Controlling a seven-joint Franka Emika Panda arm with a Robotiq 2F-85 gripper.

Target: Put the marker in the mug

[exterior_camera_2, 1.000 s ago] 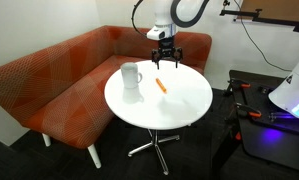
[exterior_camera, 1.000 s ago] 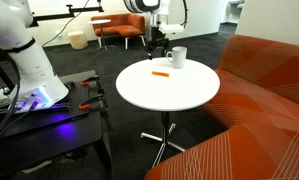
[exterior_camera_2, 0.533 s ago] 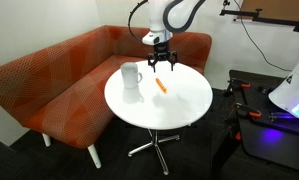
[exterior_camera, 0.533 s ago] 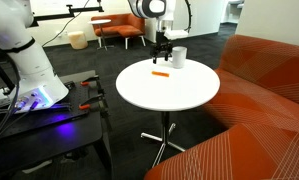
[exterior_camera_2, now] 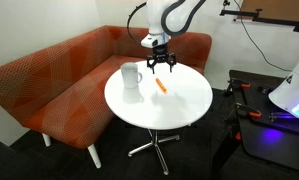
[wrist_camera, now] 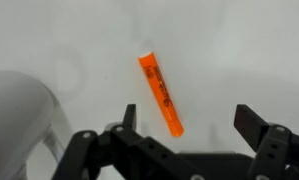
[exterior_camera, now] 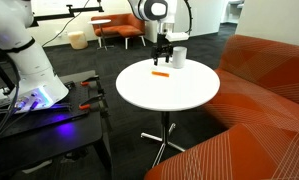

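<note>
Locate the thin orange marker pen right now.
In an exterior view, the thin orange marker lies flat on the round white table, picture-right of the white ceramic mug and not touching it, beneath the open gripper.

orange marker (wrist_camera: 159,92): 1 | white mug (exterior_camera_2: 131,77): 1 | round table (exterior_camera_2: 181,102): 1

Inside an office lounge or breakout area, marked out by an orange upholstered corner sofa (exterior_camera_2: 49,75) set round a white pedestal table (exterior_camera_2: 184,105), dark carpet (exterior_camera: 129,145) and, farther back in an exterior view, a matching orange sofa (exterior_camera: 114,27).
</note>
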